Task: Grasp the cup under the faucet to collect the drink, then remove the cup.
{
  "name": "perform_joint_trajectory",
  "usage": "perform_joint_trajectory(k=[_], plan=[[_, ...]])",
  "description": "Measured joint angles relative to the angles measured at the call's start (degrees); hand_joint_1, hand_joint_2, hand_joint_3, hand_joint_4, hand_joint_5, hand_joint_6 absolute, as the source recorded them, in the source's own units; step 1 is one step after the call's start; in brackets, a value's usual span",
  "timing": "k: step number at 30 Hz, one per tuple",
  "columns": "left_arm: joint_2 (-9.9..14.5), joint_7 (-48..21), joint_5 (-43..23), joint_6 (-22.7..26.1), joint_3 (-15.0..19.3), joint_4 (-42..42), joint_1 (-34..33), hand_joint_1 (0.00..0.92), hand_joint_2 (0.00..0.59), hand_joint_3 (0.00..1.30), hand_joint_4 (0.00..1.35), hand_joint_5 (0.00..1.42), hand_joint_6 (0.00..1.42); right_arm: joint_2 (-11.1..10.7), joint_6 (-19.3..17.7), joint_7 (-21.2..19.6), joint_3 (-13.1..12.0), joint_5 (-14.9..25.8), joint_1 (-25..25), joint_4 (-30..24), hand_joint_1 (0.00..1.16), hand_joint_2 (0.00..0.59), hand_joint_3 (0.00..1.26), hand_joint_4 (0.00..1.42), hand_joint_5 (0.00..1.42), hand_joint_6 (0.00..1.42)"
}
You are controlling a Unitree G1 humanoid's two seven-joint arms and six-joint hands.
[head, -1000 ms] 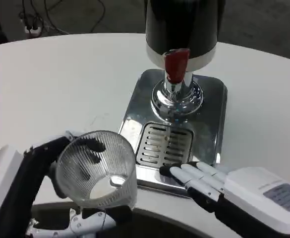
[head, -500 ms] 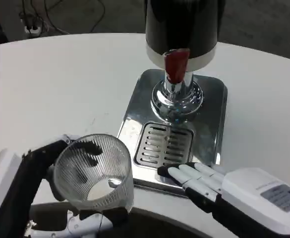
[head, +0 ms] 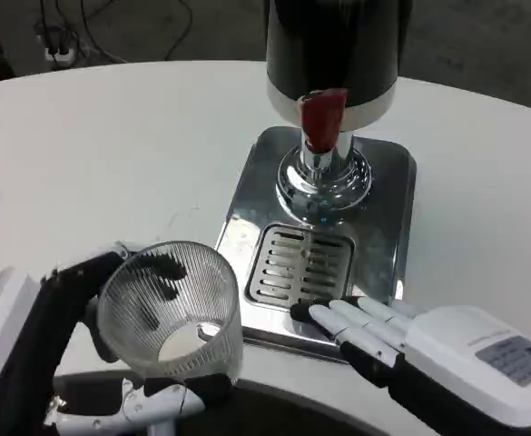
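Note:
My left hand grips a clear ribbed plastic cup at the near left edge of the table, its fingers wrapped around the cup's side. The cup is held above the table, left of the drip tray. The drink dispenser, black with a red tap lever and a chrome spout, stands on a shiny metal base with a slotted drip grate. My right hand hovers above the base's near edge, its fingers stretched out flat and together toward the grate, holding nothing.
The white table stretches wide to the left and behind. Its curved near edge runs just below both hands. Cables lie on the dark floor beyond the far edge.
The cup in my left hand has come a little nearer and lower, and its tilt is about the same as a second ago. My right hand has barely moved.

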Motion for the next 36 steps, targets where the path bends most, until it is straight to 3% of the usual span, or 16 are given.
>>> perform_joint_trajectory(k=[6, 15, 23, 31, 36], plan=[[0.0, 0.0, -0.2, -0.1, 0.0, 0.3, -0.4, 0.728, 0.059, 0.69, 0.73, 0.97, 1.02, 0.0, 0.0, 0.0, 0.0, -0.2, 0.0, 0.0, 0.43, 0.425, 0.01, 0.00, 0.00, 0.00], [4.0, 3.2, -0.6, -10.0, 0.8, 20.0, -10.9, 0.707, 0.066, 0.70, 0.73, 0.97, 1.01, 0.2, 0.0, 0.1, -0.2, -0.4, 0.4, 0.0, 0.43, 0.425, 0.01, 0.00, 0.00, 0.00], [6.0, 4.8, 0.6, -11.9, -1.9, 30.9, -19.1, 0.689, 0.063, 0.69, 0.73, 0.97, 1.01, 0.3, 0.0, 0.1, -0.7, -0.3, 0.8, 0.0, 0.43, 0.425, 0.01, 0.00, 0.00, 0.00], [6.6, 8.2, 2.0, -12.4, -4.6, 40.1, -28.4, 0.672, 0.067, 0.68, 0.73, 0.98, 1.01, 0.3, 0.2, 0.1, -0.1, -0.5, 0.7, 0.0, 0.43, 0.425, 0.01, 0.00, 0.00, 0.00], [6.7, 9.1, 3.4, -12.3, -7.7, 46.9, -35.0, 0.671, 0.067, 0.68, 0.73, 0.99, 1.01, 0.3, 0.6, 0.1, -1.3, -0.2, 0.3, 0.0, 0.43, 0.425, 0.01, 0.00, 0.00, 0.00]])
